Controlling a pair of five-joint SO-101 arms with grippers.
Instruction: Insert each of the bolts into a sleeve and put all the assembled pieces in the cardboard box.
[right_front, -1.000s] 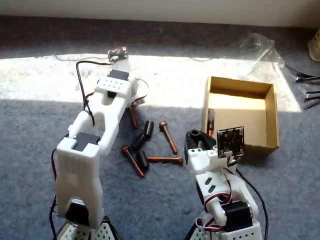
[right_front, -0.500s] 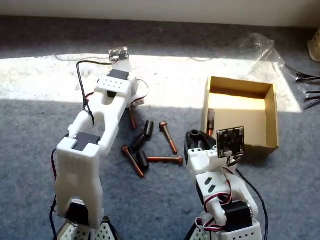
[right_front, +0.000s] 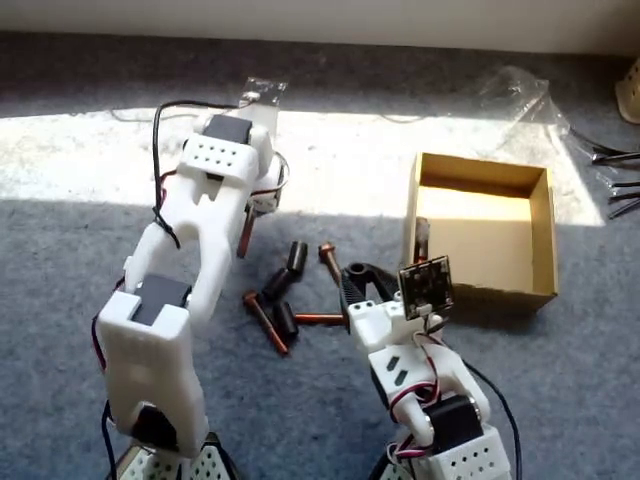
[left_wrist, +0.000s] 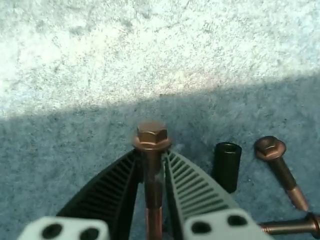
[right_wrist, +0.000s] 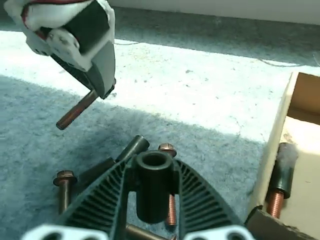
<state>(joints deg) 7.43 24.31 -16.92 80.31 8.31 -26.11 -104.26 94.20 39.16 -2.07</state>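
My left gripper (left_wrist: 151, 156) is shut on a copper bolt (left_wrist: 151, 137), held above the carpet with its hex head past the fingertips. In the high view this bolt (right_front: 245, 229) hangs under the left gripper (right_front: 257, 203), left of the loose pile. My right gripper (right_wrist: 152, 169) is shut on a black sleeve (right_wrist: 152, 182), its open bore facing up. The right gripper (right_front: 357, 277) sits beside the pile. The cardboard box (right_front: 541, 240) holds one assembled piece (right_front: 421, 240) against its left wall.
Three black sleeves (right_front: 297, 256) (right_front: 277, 283) (right_front: 286, 319) and three bolts (right_front: 264, 321) (right_front: 322, 319) (right_front: 329, 254) lie on the grey carpet between the arms. A clear plastic bag (right_front: 515, 90) and dark tools (right_front: 610, 155) lie at the back right.
The left arm has lifted, raising its bolt off the carpet and tilting it. The right arm has shifted left toward the pile with the sleeve in its gripper.
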